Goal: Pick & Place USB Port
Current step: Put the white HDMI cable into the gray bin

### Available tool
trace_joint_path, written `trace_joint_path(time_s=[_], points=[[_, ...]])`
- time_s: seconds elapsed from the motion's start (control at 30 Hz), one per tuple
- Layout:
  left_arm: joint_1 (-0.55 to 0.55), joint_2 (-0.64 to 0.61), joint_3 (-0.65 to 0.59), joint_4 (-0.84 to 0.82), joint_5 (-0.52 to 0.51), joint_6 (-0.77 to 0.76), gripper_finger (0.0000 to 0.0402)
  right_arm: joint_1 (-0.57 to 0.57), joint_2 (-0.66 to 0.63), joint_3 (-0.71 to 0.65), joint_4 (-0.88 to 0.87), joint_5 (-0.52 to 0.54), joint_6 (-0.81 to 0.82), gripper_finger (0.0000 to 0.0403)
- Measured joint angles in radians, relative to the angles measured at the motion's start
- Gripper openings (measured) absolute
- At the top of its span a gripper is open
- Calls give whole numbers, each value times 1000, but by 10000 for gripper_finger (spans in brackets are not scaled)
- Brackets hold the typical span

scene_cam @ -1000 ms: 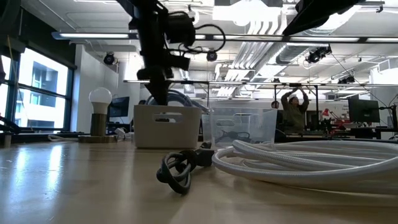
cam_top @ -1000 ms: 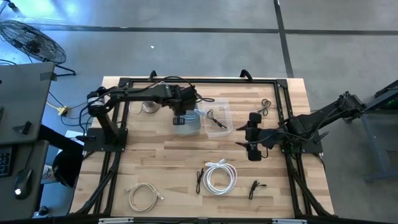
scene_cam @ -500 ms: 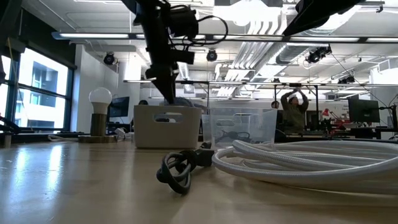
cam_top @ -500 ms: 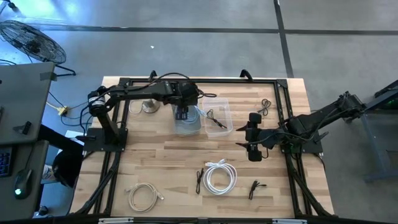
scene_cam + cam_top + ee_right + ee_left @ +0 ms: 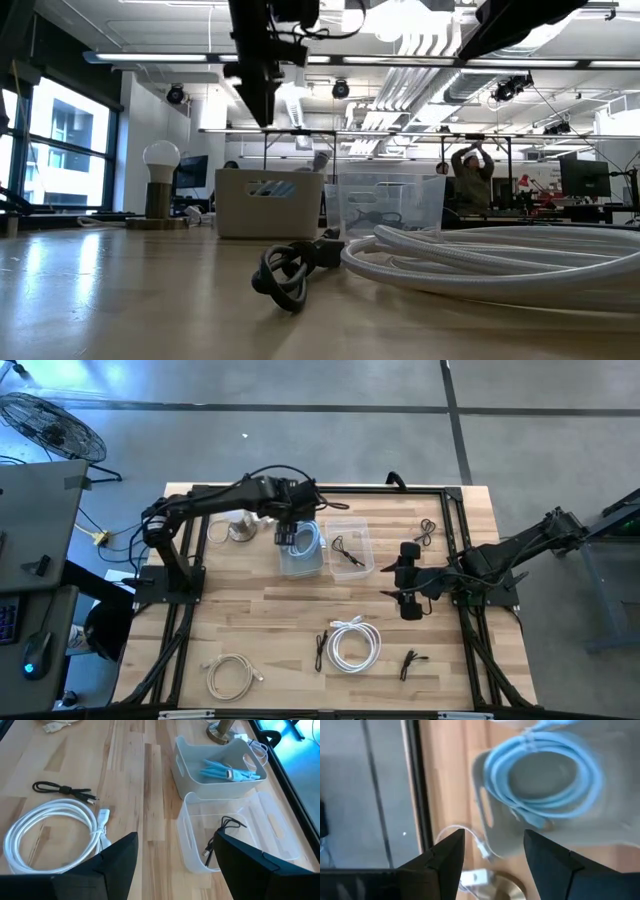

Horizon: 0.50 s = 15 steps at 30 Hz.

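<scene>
Your blue cable already lies in the white bin; the left gripper hangs above it, fingers apart and empty, with other cables left on the table.

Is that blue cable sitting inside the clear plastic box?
No, the blue cable lies in the white bin; the clear box beside it holds a black cable.

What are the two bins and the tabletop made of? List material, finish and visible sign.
White bin: apparently opaque matte plastic, with moulded handle slots.
Clear bin: transparent plastic; the black cable inside shows through.
Tabletop: light wood, likely butcher-block; joined grain strips, slight sheen.
</scene>
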Motion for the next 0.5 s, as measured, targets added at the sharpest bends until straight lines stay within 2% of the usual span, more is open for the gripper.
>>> trace_joint_path(time_s=[0.27, 0.5], points=[[-111, -1, 85, -183, 122, 10, 198, 0, 0, 0, -15, -22, 0, 252], [-255, -1, 86, -225, 127, -44, 198, 0, 4, -44, -4, -207, 104, 252]])
